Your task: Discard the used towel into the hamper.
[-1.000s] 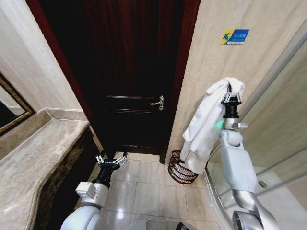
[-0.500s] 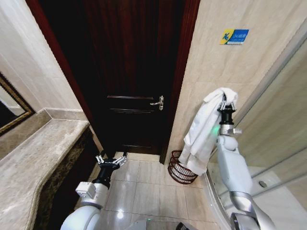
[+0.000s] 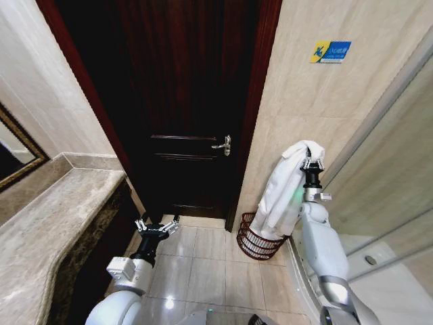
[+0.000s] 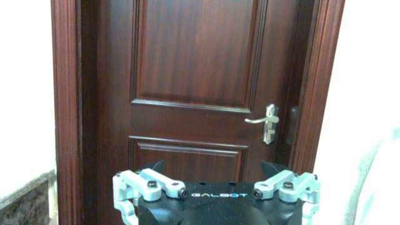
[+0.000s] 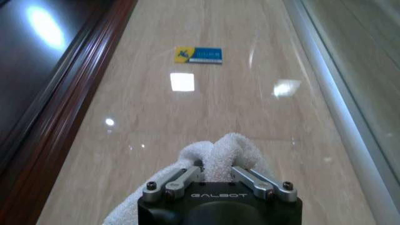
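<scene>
A white towel (image 3: 281, 189) hangs from my right gripper (image 3: 311, 163), which is shut on its bunched top fold (image 5: 220, 152) and points upward beside the tiled wall. The cloth's lower end drops into the mouth of the hamper (image 3: 253, 241), a small round dark reddish-brown wire basket on the floor by the door frame. My left gripper (image 3: 156, 225) is open, low at the left, facing the dark wooden door (image 4: 194, 93), with nothing between its fingers.
A marble counter (image 3: 47, 230) runs along the left. A glass shower partition (image 3: 385, 169) stands close on the right of my right arm. The door handle (image 3: 223, 144) is at mid-height. Pale floor tiles (image 3: 203, 264) lie between the arms.
My right arm has come down with the towel, so the cloth's lower end now reaches into the hamper. The left arm has not moved.
</scene>
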Tool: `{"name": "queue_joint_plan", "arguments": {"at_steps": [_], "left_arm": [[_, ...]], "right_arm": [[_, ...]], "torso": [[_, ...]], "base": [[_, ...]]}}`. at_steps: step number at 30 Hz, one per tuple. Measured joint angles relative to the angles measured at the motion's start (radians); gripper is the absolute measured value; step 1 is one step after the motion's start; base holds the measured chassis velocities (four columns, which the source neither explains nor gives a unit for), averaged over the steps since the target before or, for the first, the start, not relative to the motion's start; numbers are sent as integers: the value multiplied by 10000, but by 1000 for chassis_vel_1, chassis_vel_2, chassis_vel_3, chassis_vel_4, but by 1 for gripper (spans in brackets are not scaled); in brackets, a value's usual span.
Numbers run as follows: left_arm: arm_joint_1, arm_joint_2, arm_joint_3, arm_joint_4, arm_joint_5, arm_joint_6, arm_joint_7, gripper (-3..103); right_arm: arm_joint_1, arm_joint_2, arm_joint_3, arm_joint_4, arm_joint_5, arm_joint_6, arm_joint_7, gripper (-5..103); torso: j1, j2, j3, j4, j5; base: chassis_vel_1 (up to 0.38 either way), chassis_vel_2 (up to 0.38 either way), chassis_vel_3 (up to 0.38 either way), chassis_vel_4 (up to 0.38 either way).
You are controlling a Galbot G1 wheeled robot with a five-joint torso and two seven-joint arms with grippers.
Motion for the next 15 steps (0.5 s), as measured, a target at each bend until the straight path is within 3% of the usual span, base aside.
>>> {"name": "queue_joint_plan", "arguments": {"at_steps": [15], "left_arm": [[0, 0, 0, 0, 0, 0, 0, 100]], "right_arm": [[-324, 322, 144, -700, -108, 249, -76, 8]], "torso": [[0, 0, 0, -1, 1]], "base": [[0, 0, 0, 0]]}}
